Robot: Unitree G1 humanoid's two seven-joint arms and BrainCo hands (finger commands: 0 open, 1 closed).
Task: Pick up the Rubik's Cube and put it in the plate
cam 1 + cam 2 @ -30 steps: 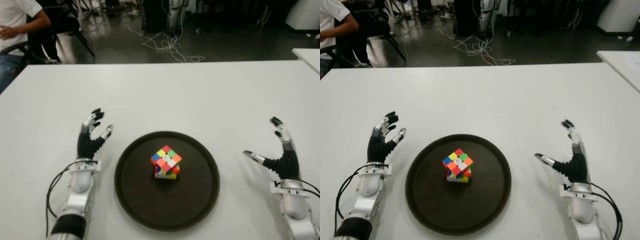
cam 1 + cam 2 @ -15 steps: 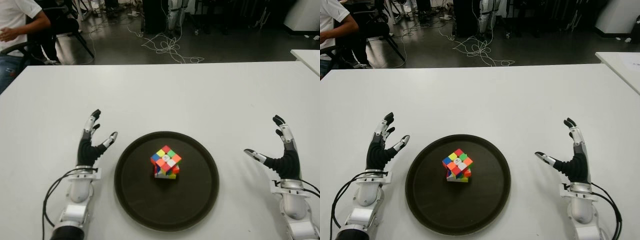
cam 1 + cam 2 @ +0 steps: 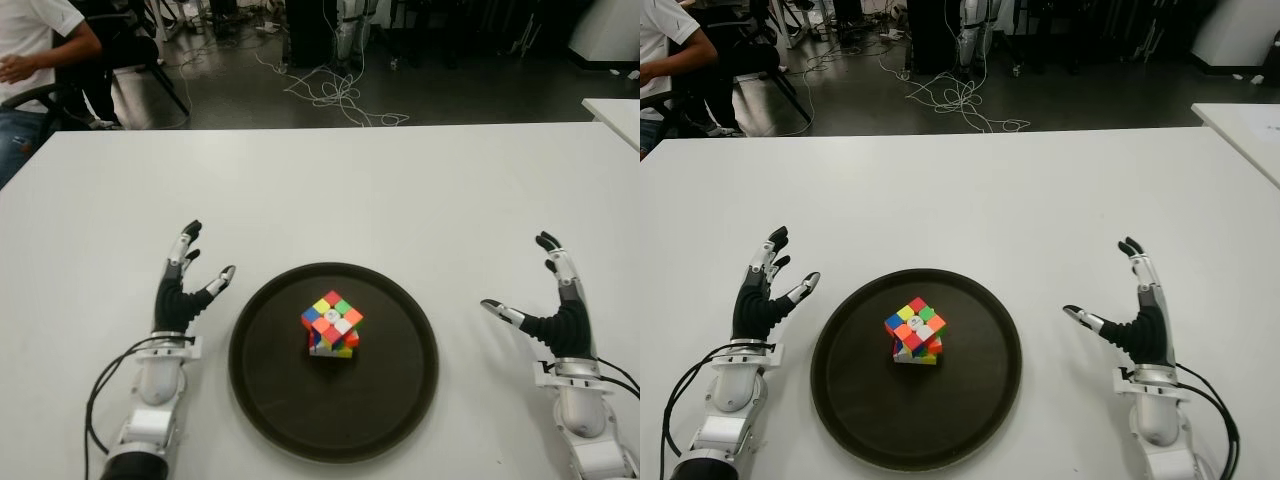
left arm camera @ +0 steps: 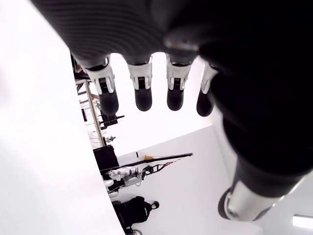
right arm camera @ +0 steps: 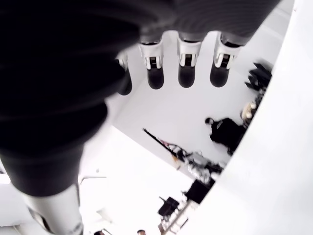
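Note:
The Rubik's Cube (image 3: 332, 324), its top layer twisted a little, stands near the middle of the round dark plate (image 3: 390, 405) on the white table. My left hand (image 3: 185, 280) shows just left of the plate's rim, fingers spread and holding nothing. To the right of the plate, a clear gap away, my right hand (image 3: 548, 300) is also open with thumb stretched toward the plate. Both wrist views show only straight fingers (image 4: 143, 95) and fingertips (image 5: 187, 72), nothing held.
The white table (image 3: 380, 190) stretches far behind the plate. A seated person (image 3: 35, 50) is at the back left beyond the table's edge. Cables (image 3: 335, 95) lie on the dark floor behind. A second white table's corner (image 3: 615, 110) shows at the right.
My left hand stayed beside the plate and its fingers opened wider. The right hand shifted slightly toward the plate. The cube stayed put in the plate.

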